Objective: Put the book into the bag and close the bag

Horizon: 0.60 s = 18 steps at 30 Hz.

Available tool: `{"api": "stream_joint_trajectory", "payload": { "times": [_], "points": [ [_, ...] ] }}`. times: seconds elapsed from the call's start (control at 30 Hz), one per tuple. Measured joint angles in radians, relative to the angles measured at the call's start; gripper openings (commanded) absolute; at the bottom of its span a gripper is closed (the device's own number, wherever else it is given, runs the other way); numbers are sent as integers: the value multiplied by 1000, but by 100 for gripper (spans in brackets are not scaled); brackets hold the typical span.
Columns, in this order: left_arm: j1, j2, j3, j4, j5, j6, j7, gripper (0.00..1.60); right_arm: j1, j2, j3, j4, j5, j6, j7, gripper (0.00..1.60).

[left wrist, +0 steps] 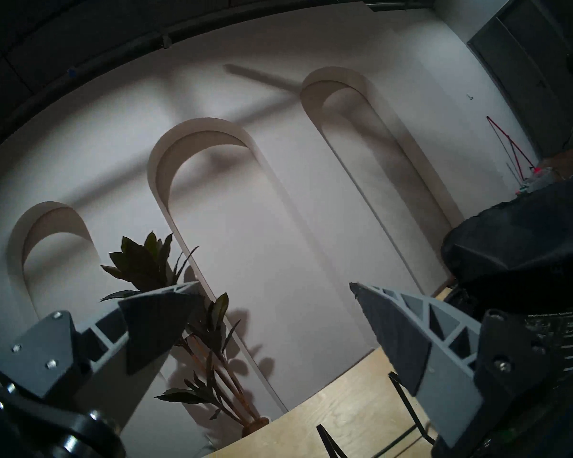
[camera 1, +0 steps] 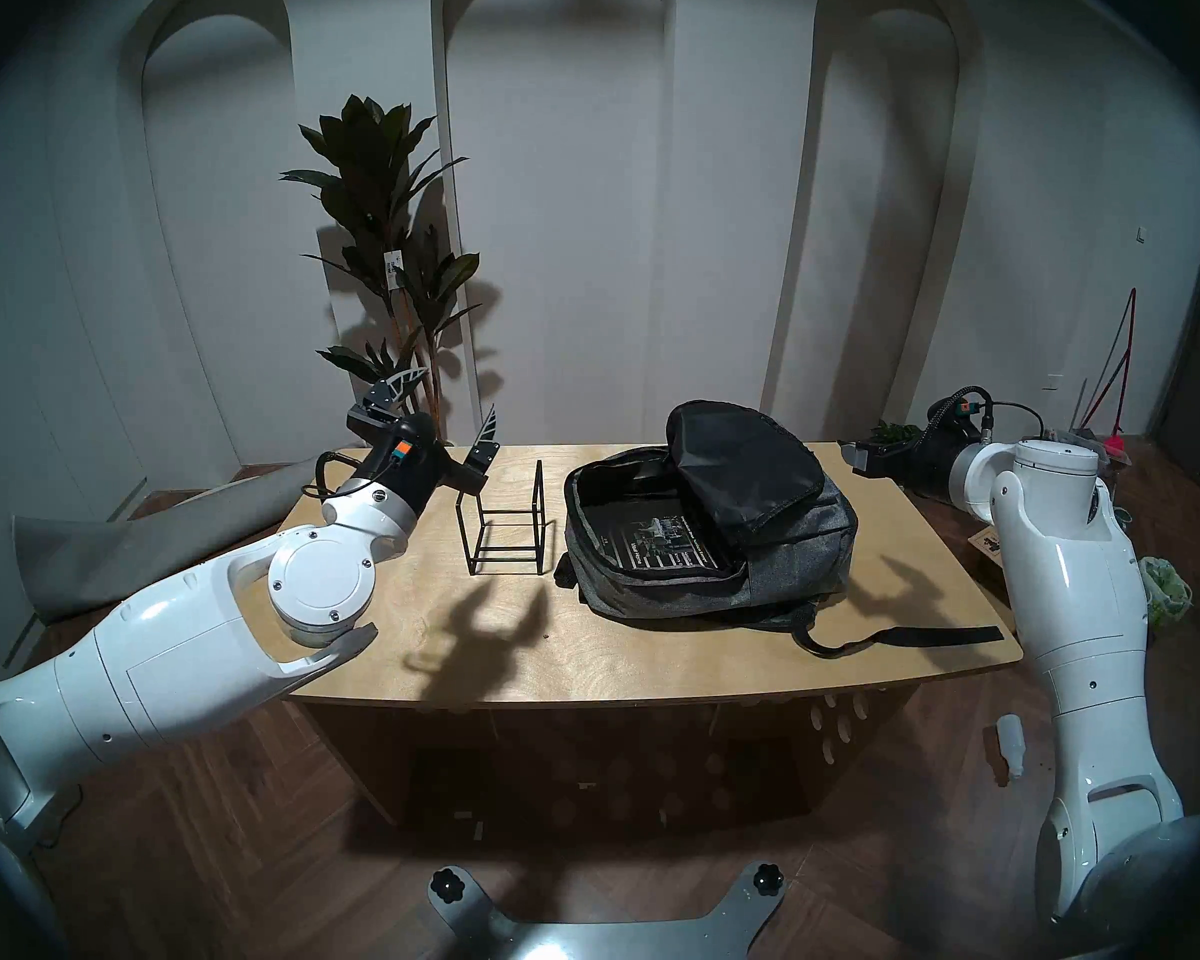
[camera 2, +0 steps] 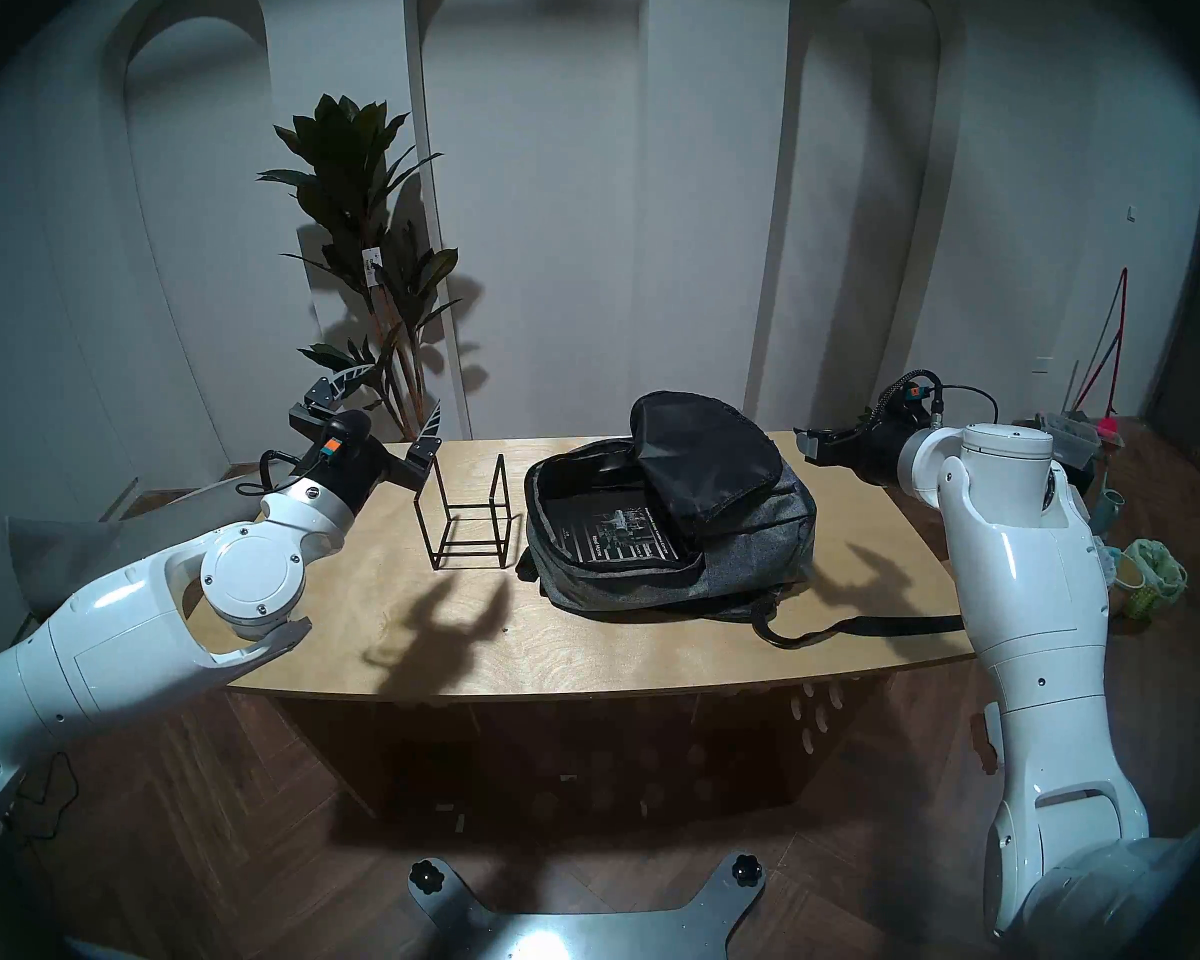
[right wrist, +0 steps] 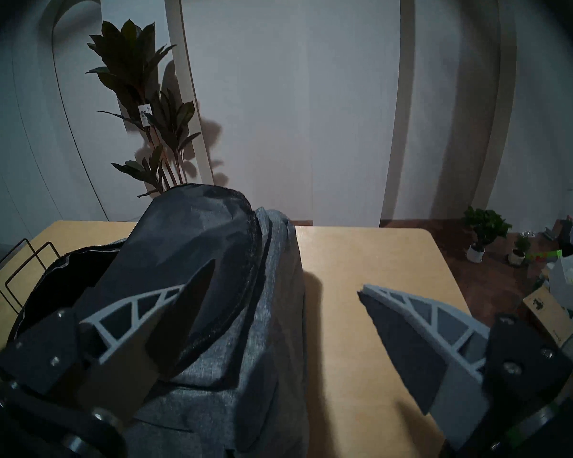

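The pale wooden table (camera 1: pixel 652 661) has a curved front edge and plenty of bare surface along its near half, crossed only by arm shadows and a black strap (camera 1: pixel 916 638) trailing toward 4 o'clock, its end near the right edge.

The heather-grey fabric backpack with black lining (camera 1: pixel 801 543) lies flat right of the table's middle, its main compartment unzipped and its black-lined front flap (camera 1: pixel 739 467) folded back toward 1 o'clock. Inside that open compartment lies the thin black hardcover book with white stripes and a pale cover picture (camera 1: pixel 659 539), flat on the lining, its right part tucked under the flap (the lettering is too small to read).

Just beside the backpack at its 9 o'clock stands an empty black wire-frame stand (camera 1: pixel 507 529), apart from the fabric by a narrow gap.

The left pincer (camera 1: pixel 445 411) hovers above the table's far-left corner, at 10 o'clock from the stand, fingers spread wide and holding nothing. The right pincer (right wrist: pixel 285 288) hangs over the table's far-right edge, at 3 o'clock from the backpack, likewise spread and empty; in its wrist view one finger (right wrist: pixel 166 302) overlaps the flap and the other sits over bare wood.

A tall dark-leaved potted plant (camera 1: pixel 382 245) stands behind the table at 11 o'clock.
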Motion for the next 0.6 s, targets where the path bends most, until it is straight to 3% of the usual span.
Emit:
{"api": "stream_joint_trajectory", "payload": {
  "times": [0.23, 0.6],
  "points": [
    [-10, 44, -11, -32, -85, 42, -108, 160, 29, -16, 8, -18, 30, 110, -23, 160],
    [-28, 100, -29, -67, -213, 118, -265, 160, 65, -47, 23, -16, 79, 121, -65, 160]
  ]
}}
